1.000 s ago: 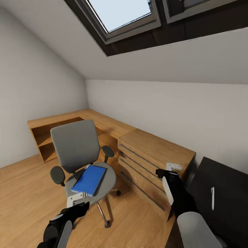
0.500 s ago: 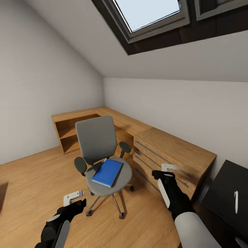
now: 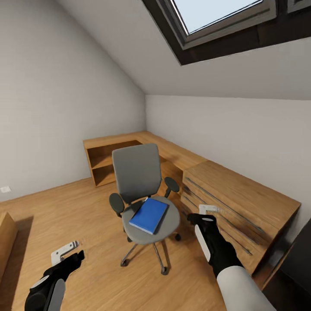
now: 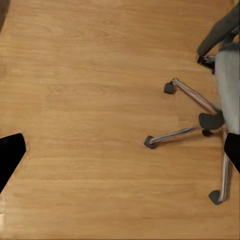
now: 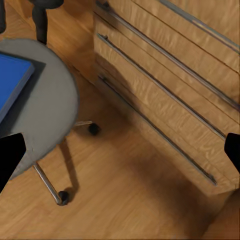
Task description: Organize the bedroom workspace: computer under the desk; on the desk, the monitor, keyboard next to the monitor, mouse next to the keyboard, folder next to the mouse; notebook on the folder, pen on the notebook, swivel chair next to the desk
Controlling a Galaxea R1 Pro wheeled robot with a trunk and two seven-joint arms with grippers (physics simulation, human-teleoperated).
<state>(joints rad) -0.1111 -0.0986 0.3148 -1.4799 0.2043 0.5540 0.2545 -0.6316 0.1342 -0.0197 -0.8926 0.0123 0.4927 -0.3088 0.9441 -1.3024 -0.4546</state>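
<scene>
The swivel chair [image 3: 140,185], grey with a chrome star base, stands on the wood floor in the middle of the bedroom. The blue folder [image 3: 149,214] lies flat on its seat. My left gripper [image 3: 65,252] hangs open low over the floor, left of the chair; its wrist view shows the chair base [image 4: 200,132]. To the right of the chair my right gripper [image 3: 208,210] is open, between the seat [image 5: 45,105] and the drawer chest. A dark sliver of the desk [image 3: 301,257] shows at the far right. Computer, monitor, keyboard, mouse, notebook and pen are out of view.
A light wooden drawer chest [image 3: 242,203] stands right of the chair, close to my right arm. A low wooden corner shelf unit [image 3: 112,151] runs along the back walls. Another wooden piece [image 3: 6,233] juts in at the left edge. Open floor lies left of the chair.
The head view has swung left: chair and chest have shifted right in the picture, and the black desk top with the pen has slid out at the right. Both grippers stay open.
</scene>
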